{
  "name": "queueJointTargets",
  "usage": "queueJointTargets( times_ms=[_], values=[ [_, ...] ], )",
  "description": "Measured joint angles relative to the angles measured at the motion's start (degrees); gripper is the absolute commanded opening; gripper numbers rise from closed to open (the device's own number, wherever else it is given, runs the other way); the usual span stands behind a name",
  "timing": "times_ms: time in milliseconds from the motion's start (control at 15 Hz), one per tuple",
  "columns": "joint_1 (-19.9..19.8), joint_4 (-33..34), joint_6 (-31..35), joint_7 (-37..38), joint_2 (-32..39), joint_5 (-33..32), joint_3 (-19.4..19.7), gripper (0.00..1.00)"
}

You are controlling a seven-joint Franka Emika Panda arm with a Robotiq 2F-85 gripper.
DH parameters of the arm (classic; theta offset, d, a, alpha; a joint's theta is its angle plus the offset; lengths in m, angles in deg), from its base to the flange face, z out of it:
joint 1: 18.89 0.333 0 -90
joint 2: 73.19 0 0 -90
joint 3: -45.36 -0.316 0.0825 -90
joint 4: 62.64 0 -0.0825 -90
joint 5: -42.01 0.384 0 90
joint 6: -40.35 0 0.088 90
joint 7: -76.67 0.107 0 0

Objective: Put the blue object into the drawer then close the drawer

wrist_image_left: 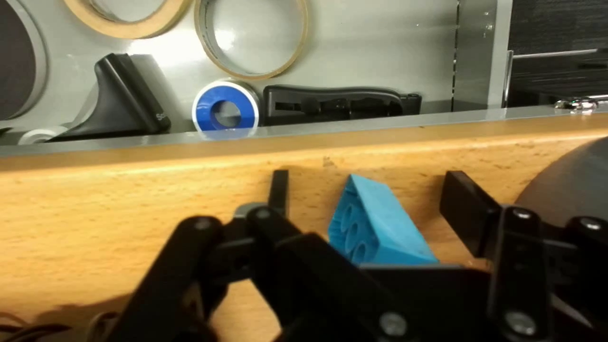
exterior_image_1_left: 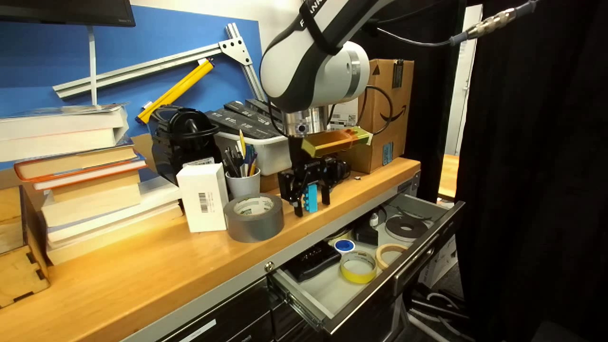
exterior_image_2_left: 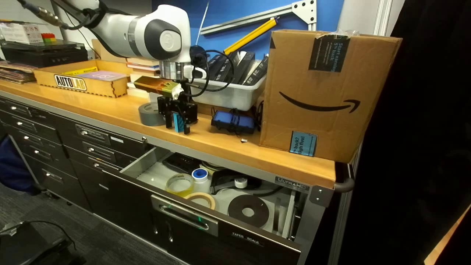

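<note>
The blue object is a light-blue toy brick standing on the wooden worktop close to its front edge. It also shows in an exterior view and in the wrist view, with its hollow underside facing one finger. My gripper is open and points down around the brick, one finger on each side. In the wrist view there is a gap between the brick and each finger. Part of the brick is hidden behind the gripper body. The drawer is pulled out below the worktop edge; its dark front also shows.
A grey tape roll stands close beside the gripper, with a white box and pen cup behind. A navy lump and cardboard box are on the other side. The drawer holds several tape rolls, including a yellow ring.
</note>
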Motion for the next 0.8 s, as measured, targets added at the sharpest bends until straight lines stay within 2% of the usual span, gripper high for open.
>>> queueJointTargets(
  times_ms=[400, 467, 800],
  values=[
    [0.0, 0.0, 0.1, 1.4, -0.6, 0.0, 0.3, 0.04],
    [0.0, -0.1, 0.1, 1.7, -0.9, 0.0, 0.4, 0.08],
    [-0.7, -2.9, -1.7, 2.9, -4.4, -0.1, 2.0, 0.08]
  ],
)
